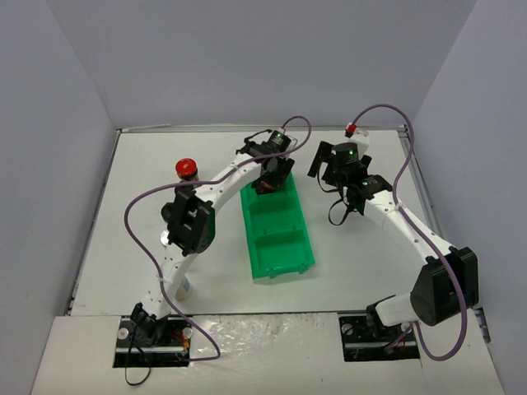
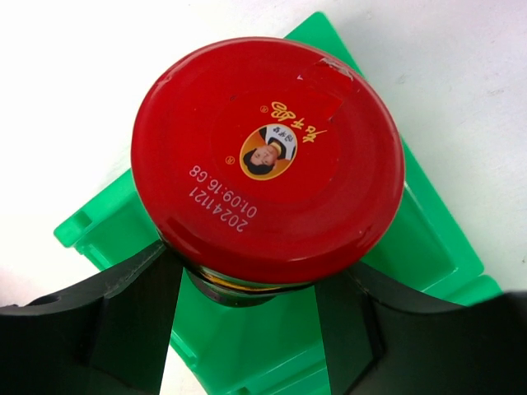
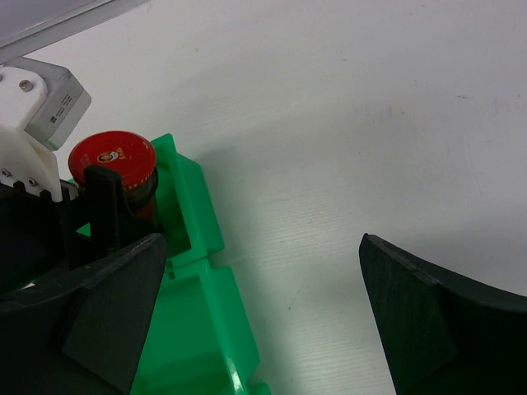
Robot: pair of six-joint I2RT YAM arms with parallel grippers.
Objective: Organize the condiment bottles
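Left hand (image 2: 247,288) is pinching a dark jar with a red cap (image 2: 206,115), its two black fingers (image 2: 123,317) pressed in just under the lid, one on each side. From where I stand, the jar is upright over the compartment at the 12 o'clock end of the green bin (image 2: 420,239). I cannot tell whether its base touches the floor of that compartment, since the cap hides everything below it. The lid carries a small round portrait sticker (image 2: 268,152), yellow characters and a printed date.

Right hand (image 3: 262,247) hangs over the bare white bench (image 3: 346,99) at about 2 o'clock from the bin's far end, near it but apart. Its fingers are spread wide with nothing between them. Its camera catches the held jar side on, the red cap standing above the bin's wall.

The bin lies lengthwise in the middle of the bench, running roughly from 12 to 6 o'clock. A second red-capped jar (image 1: 186,169) stands upright on the bench at about 10 o'clock from the bin, well apart from it, just beyond the elbow of the left arm (image 1: 218,188).
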